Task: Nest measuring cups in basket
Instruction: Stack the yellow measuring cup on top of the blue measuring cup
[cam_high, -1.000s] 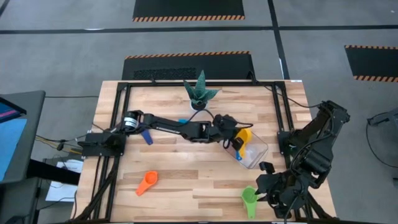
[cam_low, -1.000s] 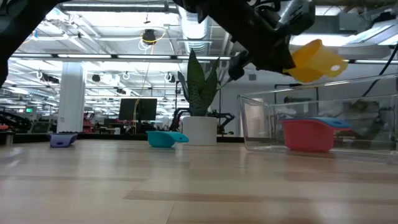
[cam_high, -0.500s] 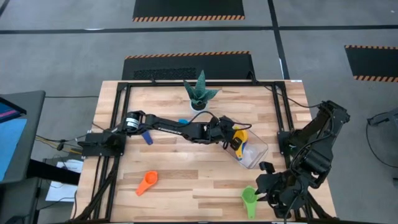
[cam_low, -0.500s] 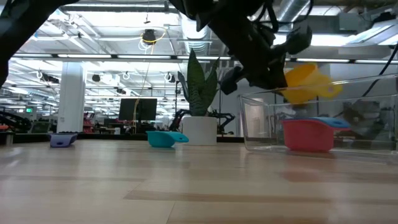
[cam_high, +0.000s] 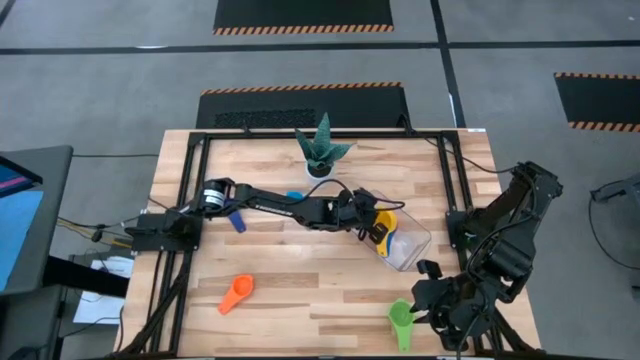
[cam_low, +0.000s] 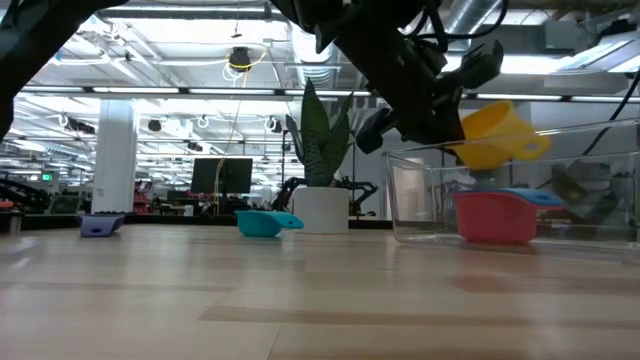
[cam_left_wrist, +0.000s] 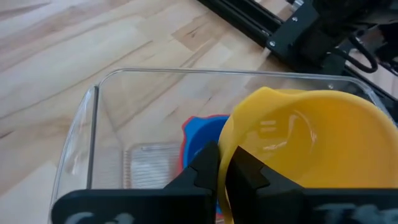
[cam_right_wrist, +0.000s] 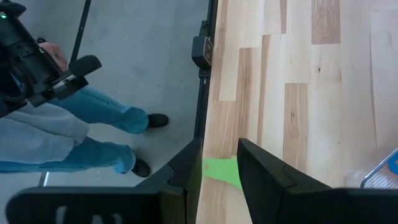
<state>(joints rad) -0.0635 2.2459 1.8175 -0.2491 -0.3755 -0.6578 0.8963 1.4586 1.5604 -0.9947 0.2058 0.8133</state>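
Wooden planks make up the worktop, which is framed by black rails and set on a grey floor; behind it, in the low view, a large hall with ceiling lights is seen. Toward the right side of the worktop the clear basket is placed, and within it a red measuring cup with a blue cup nested on top is seen. Over the basket's near end the left claw is stretched out from the left arm; its fingers are closed tight on the rim of the yellow measuring cup, which is held tilted just above the basket's rim. At the front right corner the right claw is parked over the green measuring cup; its fingers stand partly apart with nothing gripped. A potted spiky plant is set at the back edge; an orange cup, a dark blue cup and a light blue cup lie apart on the planks.
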